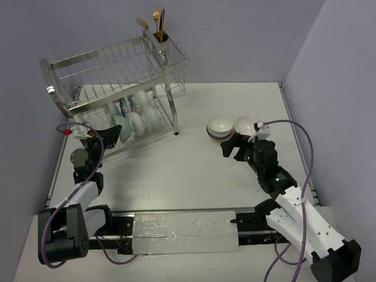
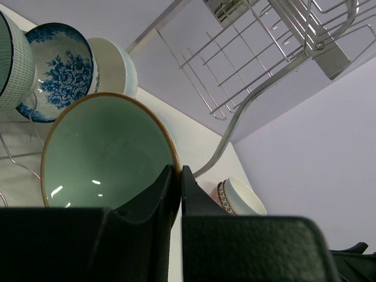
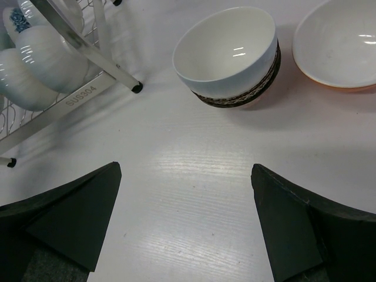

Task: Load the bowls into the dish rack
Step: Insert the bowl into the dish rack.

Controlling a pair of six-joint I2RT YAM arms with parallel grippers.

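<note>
Plainly, the left hand (image 2: 178, 171) is pinched shut on the rim of a green-glazed bowl (image 2: 106, 150), tilted on edge just ahead of it at the lower tier of the dish rack (image 1: 117, 64); the right hand (image 3: 185, 169) is spread wide, holding nothing; ahead of it on the desk (image 1: 194, 176), near but apart, sit two: a brown-banded white bowl (image 3: 226, 53), mouth up, slightly right, and an orange-sided bowl (image 3: 338, 41) further right; this arm is nearer; racked bowls (image 1: 144, 117) number at least four.
</note>
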